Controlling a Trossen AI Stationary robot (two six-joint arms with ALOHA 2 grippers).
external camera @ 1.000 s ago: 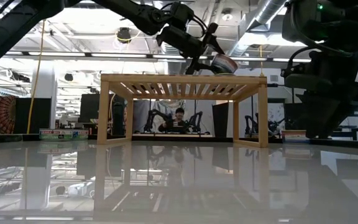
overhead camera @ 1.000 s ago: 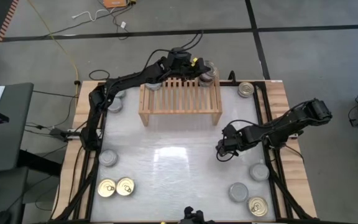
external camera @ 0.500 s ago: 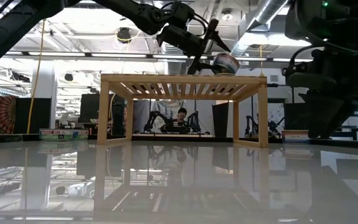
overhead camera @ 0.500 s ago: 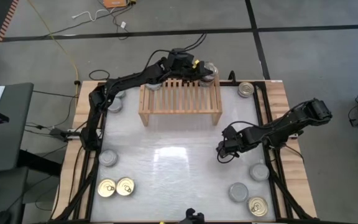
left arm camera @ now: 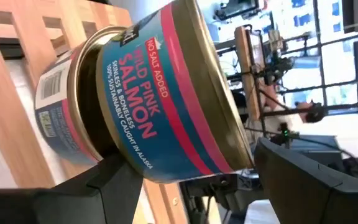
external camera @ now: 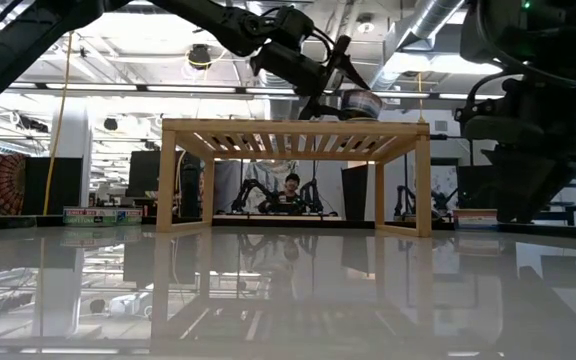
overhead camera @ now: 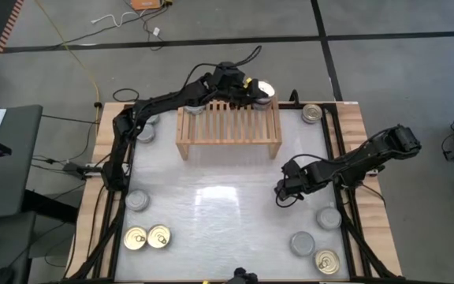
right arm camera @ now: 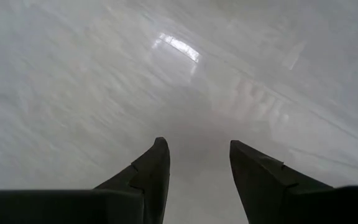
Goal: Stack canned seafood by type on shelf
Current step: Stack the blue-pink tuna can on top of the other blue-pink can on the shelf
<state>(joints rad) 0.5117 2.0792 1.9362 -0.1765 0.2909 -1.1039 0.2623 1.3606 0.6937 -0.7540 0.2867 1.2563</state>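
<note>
While right tool (right arm camera: 197, 149) apart, left tool (left arm camera: 191, 155) clamped on upper salmon tin (left arm camera: 160, 93) of two on shelf (overhead camera: 227, 126).

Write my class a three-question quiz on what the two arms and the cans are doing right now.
1. True or false: the right gripper holds a can.
2. The left gripper grips: A) a salmon can B) a spoon C) nothing.
3. Fill in: the second can beneath it stands on the wooden ____.

Key: 1 false, it is open over bare table; 2 A; 3 shelf.
</note>
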